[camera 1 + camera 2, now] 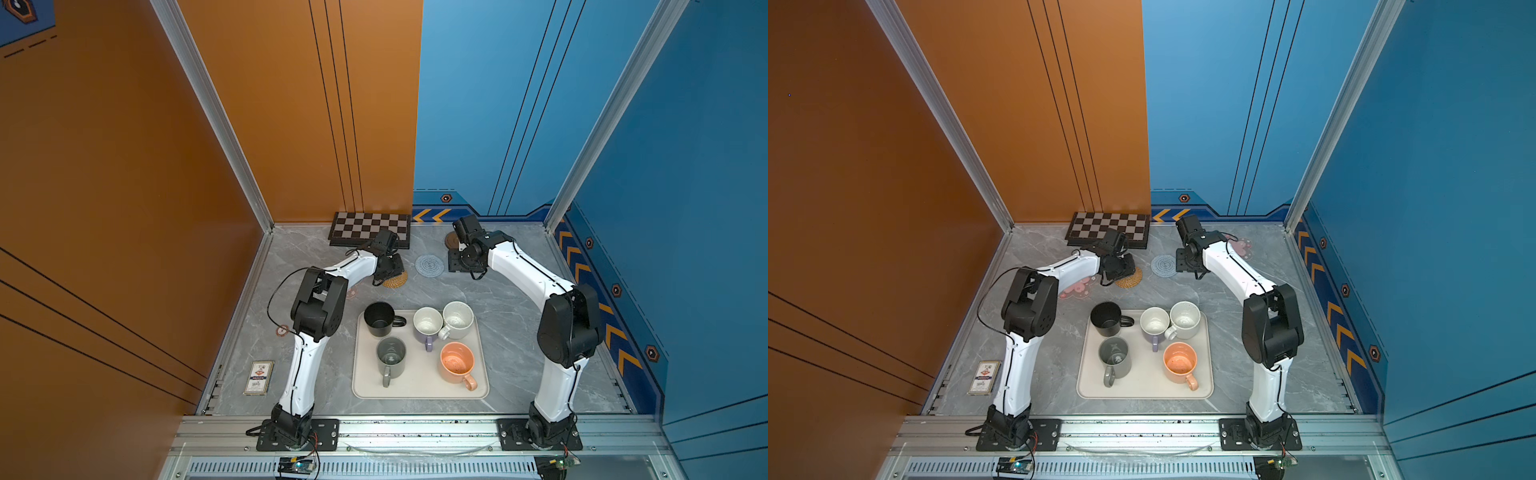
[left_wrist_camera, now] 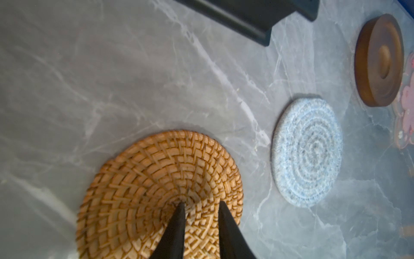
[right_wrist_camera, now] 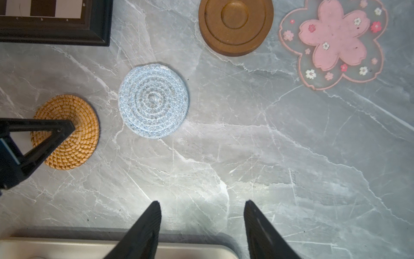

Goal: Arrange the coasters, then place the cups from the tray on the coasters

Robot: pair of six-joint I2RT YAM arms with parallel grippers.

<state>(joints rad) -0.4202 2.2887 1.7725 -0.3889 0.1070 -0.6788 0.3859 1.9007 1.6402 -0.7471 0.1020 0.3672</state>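
My left gripper (image 2: 201, 203) has its jaws narrowly apart, tips down on the rattan coaster (image 2: 145, 179) beside the blue crochet coaster (image 2: 307, 152), clamping undetermined; my right gripper (image 3: 202, 203) stands apart, empty, over the table (image 3: 224, 157) near the tray (image 3: 67, 246).

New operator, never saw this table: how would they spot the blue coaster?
Find the chequered board at the far end. Just off its front right corner lies the light-blue crochet coaster, between the tan rattan coaster and the brown wooden disc. It alone is soft, pale spiral yarn.
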